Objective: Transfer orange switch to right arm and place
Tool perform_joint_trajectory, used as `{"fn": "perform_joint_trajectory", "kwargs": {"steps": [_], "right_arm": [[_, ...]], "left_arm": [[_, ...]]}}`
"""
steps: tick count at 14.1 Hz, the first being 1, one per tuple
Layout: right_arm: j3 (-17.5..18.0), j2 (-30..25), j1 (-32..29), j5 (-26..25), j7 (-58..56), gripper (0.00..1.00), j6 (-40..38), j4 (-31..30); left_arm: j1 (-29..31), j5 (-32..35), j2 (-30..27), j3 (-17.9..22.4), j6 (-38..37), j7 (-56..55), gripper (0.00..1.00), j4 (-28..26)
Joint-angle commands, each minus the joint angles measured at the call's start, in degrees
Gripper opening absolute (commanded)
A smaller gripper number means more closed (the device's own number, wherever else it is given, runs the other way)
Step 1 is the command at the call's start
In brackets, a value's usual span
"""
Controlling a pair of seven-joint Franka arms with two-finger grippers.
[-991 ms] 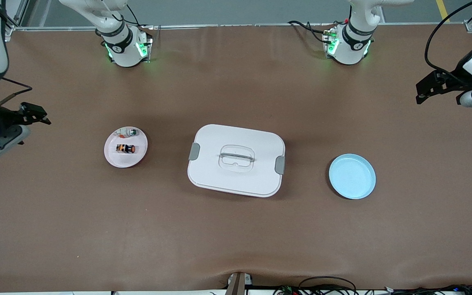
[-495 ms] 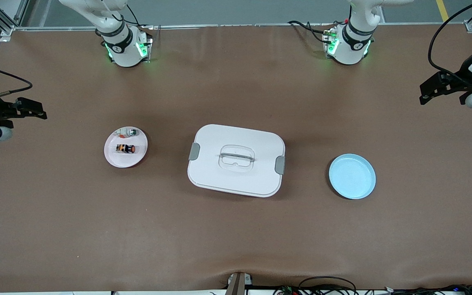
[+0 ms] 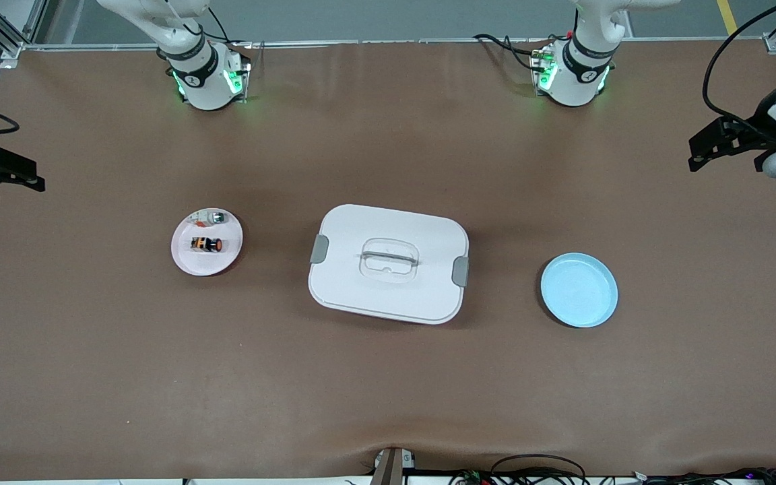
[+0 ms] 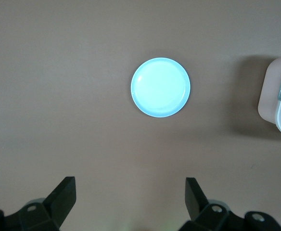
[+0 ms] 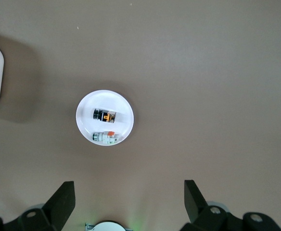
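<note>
The orange switch (image 3: 206, 244) lies on its side in a small white plate (image 3: 189, 259) toward the right arm's end of the table. It also shows in the right wrist view (image 5: 105, 115) on that plate (image 5: 85, 108). My right gripper (image 3: 21, 172) is open and empty, high over the table's edge at the right arm's end; its fingers (image 5: 63, 199) stand wide apart. My left gripper (image 3: 704, 145) is open and empty, high over the left arm's end, with its fingers (image 4: 66, 192) wide apart.
A small silver-white part with a red bit (image 3: 213, 217) shares the white plate. A white lidded box with grey clips (image 3: 388, 263) sits mid-table. An empty light blue plate (image 3: 578, 289) lies toward the left arm's end and shows in the left wrist view (image 4: 160, 87).
My right gripper has drawn back toward the table's end at the right arm's side. My left gripper has stayed in place. The switch and plates have not moved.
</note>
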Motion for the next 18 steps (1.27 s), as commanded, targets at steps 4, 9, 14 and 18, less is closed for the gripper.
{"fn": "perform_joint_trajectory", "kwargs": {"steps": [4, 9, 14, 18], "right_arm": [[0.31, 0.27, -0.12, -0.5, 2.29, 1.0, 1.02, 1.41], [1.54, -0.6, 1.02, -0.05, 14.41, 1.0, 1.11, 1.41], [0.67, -1.92, 2.08, 3.52, 24.09, 1.0, 0.67, 1.24], [-3.2, -5.6, 6.11, 5.57, 23.39, 1.0, 0.84, -3.4]], "left_arm": [[-0.05, -0.59, -1.15, -0.49, -2.31, 0.4, 1.0, 0.04], [-0.06, -0.76, -2.81, -2.07, -3.28, -0.48, 1.0, -0.22], [0.12, -0.76, -3.08, -2.34, -3.55, -0.3, 1.0, -0.13], [0.21, -0.76, -3.25, -2.34, -3.55, -0.22, 1.0, -0.39]]}}
